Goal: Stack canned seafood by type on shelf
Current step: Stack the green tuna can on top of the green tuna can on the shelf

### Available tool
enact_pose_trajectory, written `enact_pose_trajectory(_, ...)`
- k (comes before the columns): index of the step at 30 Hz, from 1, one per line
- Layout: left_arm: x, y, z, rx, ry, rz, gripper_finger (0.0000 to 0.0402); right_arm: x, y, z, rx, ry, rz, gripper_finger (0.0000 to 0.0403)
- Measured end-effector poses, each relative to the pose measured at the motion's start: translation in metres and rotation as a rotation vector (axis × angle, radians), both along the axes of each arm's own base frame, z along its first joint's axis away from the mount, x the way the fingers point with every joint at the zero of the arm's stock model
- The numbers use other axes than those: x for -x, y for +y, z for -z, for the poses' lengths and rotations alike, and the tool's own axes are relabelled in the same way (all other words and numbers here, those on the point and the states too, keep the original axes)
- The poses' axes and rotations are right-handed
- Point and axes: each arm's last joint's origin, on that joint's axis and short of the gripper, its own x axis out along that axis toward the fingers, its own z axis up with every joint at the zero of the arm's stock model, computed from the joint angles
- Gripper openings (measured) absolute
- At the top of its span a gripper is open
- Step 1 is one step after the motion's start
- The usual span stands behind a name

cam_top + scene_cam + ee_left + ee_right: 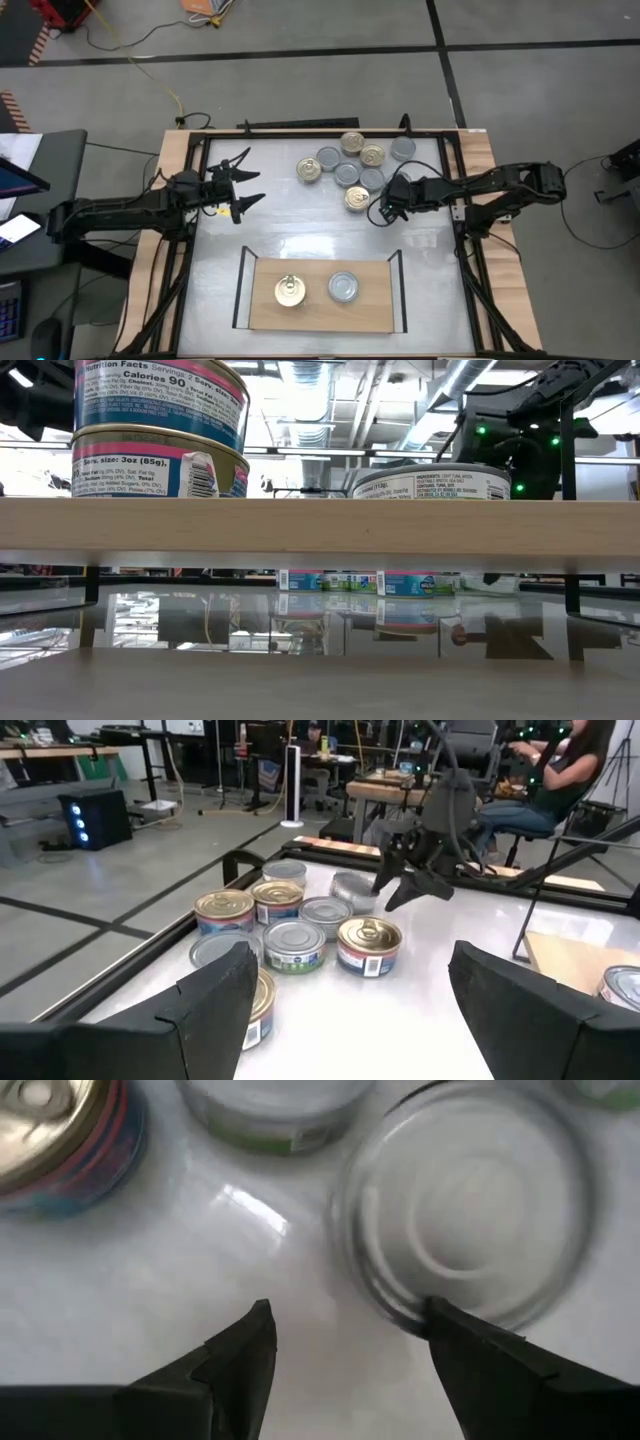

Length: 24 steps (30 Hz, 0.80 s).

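Right gripper [388,210] open, seemingly empty, beside crowded loose cans [350,165]; left gripper [243,190] wide

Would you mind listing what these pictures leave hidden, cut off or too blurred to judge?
- High view: the gold stack on the shelf shows only its top lid; its height is hidden.
- Low view: the shelf board's edge hides the loose cans' top rims.
- Right wrist view: the silver can is blurred, so contact with the open right gripper cannot be judged.
- Left wrist view: the open left gripper's fingers cover part of one can.
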Motion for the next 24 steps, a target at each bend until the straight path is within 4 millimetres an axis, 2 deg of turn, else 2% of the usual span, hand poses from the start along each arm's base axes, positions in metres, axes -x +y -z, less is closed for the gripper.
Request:
enact_pose_trajectory(3, 0.000, 0.000, 0.001, 0.005, 0.011, 0.000, 0.0318, 0.001, 0.009, 0.006, -0.107, -0.007, 0.019, 0.0282)
enact_pose_trajectory(9, 0.000, 0.000, 0.003, 0.014, 0.022, 0.000, 0.0318, 0.002, 0.018, 0.005, -0.083, 0.001, 0.008, 0.0281)
enact_pose_trajectory(13, 0.000, 0.000, 0.003, 0.020, 0.024, 0.001, 0.0318, 0.005, 0.024, -0.004, -0.085, 0.015, -0.018, 0.0281)
enact_pose_trajectory(18, 0.000, 0.000, 0.003, 0.020, 0.023, -0.001, 0.0318, -0.001, 0.032, -0.038, -0.044, -0.046, -0.085, 0.0281)
enact_pose_trajectory(24, 0.000, 0.000, 0.003, 0.021, 0.022, -0.001, 0.0318, -0.004, 0.031, -0.083, -0.006, -0.102, -0.119, 0.0281)
